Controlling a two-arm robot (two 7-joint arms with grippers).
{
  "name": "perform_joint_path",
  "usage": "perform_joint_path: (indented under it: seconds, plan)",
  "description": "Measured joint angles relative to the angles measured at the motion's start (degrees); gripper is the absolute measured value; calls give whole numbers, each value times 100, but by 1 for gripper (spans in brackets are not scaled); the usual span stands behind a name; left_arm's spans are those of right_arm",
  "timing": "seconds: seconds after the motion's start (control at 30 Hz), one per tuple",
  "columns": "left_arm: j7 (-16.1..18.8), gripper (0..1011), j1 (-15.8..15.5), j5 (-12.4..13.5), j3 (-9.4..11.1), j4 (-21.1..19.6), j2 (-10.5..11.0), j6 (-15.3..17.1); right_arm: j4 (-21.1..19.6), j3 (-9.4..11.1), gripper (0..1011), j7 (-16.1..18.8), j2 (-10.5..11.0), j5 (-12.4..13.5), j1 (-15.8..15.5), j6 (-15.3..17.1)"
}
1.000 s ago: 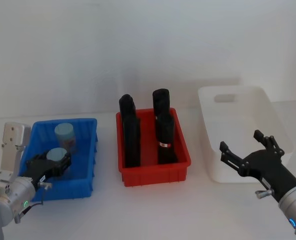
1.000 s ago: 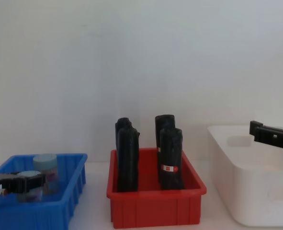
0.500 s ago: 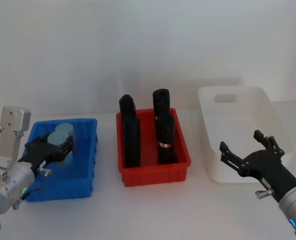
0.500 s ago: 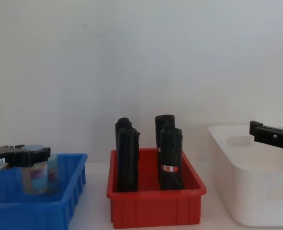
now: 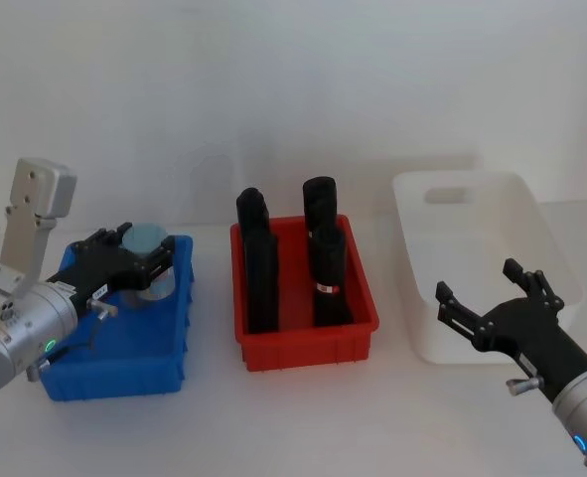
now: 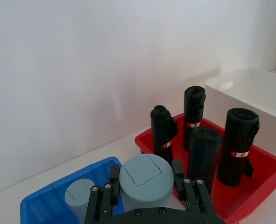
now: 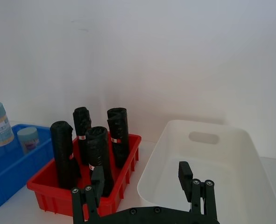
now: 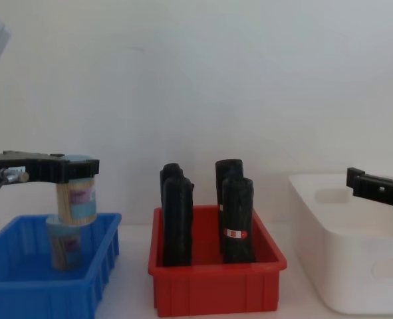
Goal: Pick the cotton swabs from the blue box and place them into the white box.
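Lifting out: left gripper [image 8: 76,167] is clamped on one cotton swabs jar [image 8: 76,199], which hangs above the rim of the blue box [image 8: 43,299]; 1 s ago both were down inside that box.
Right gripper [image 5: 477,283] hasn't moved, fingers spread, with the white box [image 5: 417,288] just beyond its tips. Held jar: clear cylinder of pale sticks, light blue lid gripped between the left fingers, purple-white label, upright. Second jar [image 8: 64,242] stands in the blue box directly under the left gripper, just below the held one. Count: 2 jars (1 held, 1 in the box), 4 black rolls [image 5: 261,278] upright in the red bin [image 5: 308,348], 3 bins. Red bin sits between the two grippers, touched by neither.
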Motion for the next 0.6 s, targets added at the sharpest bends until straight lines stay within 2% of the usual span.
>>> perform_joint_path:
  seconds: [0.3, 0.6]
  plan:
    - [-602, 670, -89, -117, -24, -468, 77, 447, 0, 0, 1002, 0, 0, 0, 0, 0]
    - [-1216, 670, -226, -211, -7, -734, 94, 772, 0, 0, 1002, 0, 0, 0, 0, 0]
